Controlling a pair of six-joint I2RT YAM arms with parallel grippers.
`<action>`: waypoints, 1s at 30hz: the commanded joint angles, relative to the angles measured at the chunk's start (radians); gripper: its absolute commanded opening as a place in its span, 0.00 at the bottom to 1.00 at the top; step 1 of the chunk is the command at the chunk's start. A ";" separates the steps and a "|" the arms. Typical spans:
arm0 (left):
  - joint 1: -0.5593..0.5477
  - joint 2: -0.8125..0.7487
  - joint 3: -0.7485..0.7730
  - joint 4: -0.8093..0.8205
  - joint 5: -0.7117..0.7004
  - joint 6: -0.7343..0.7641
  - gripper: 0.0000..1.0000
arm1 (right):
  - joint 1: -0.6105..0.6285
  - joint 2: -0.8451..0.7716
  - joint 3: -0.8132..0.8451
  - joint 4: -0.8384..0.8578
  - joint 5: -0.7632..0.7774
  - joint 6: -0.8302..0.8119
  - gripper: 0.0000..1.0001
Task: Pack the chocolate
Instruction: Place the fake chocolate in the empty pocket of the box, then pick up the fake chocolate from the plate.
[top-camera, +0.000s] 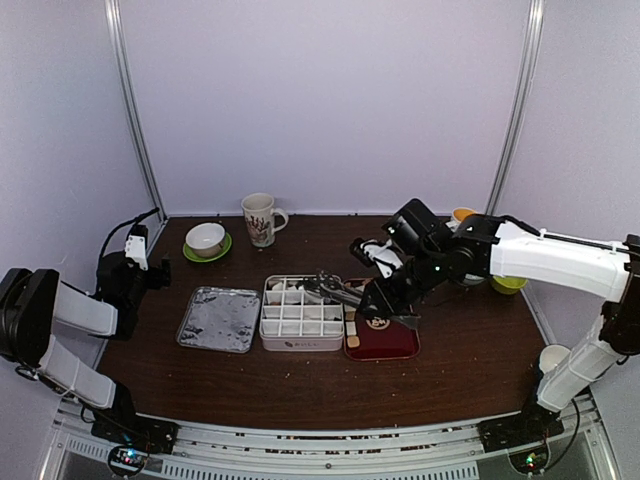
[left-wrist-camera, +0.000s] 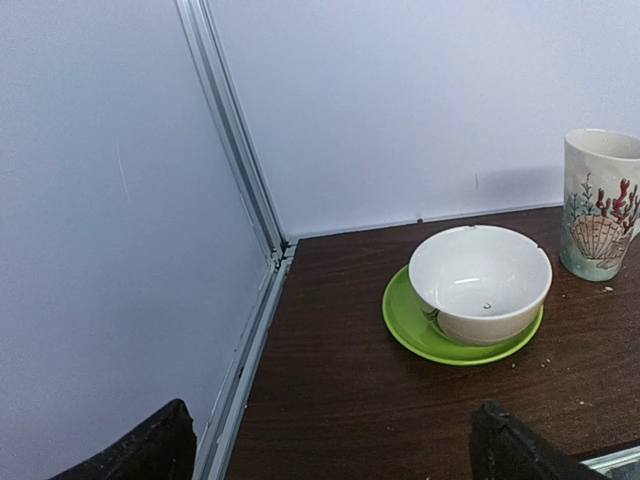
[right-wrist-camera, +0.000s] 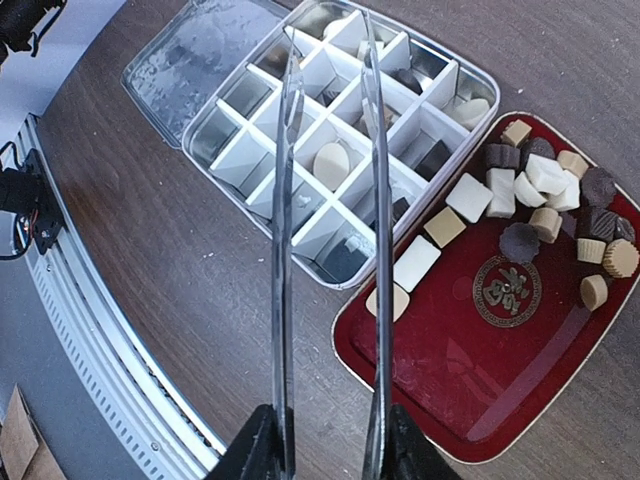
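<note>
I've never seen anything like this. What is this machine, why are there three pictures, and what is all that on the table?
It is a robot with two arms fixed at the near edge of a table. The wide picture looks down from above and behind the arms. The other two come from small cameras, one on each wrist.

The right gripper is clamped on metal tongs, whose tips reach over a white divided box. Most chocolate pieces lie in the dark-red tray beside the box, and a few already sit in its compartments.

The left gripper is open and empty, off to the side. Its camera sees a white bowl on a green saucer, with a patterned mug nearby. A flat silvery tray, perhaps the box's lid, lies left of the box.
</note>
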 joint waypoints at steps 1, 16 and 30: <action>0.008 0.005 -0.002 0.046 0.009 -0.008 0.98 | 0.004 -0.069 -0.005 -0.025 0.063 -0.015 0.35; 0.008 0.006 -0.002 0.044 0.008 -0.009 0.98 | -0.050 -0.228 -0.152 -0.113 0.233 0.036 0.34; 0.008 0.006 -0.002 0.044 0.009 -0.009 0.98 | -0.068 -0.222 -0.229 -0.098 0.251 0.093 0.33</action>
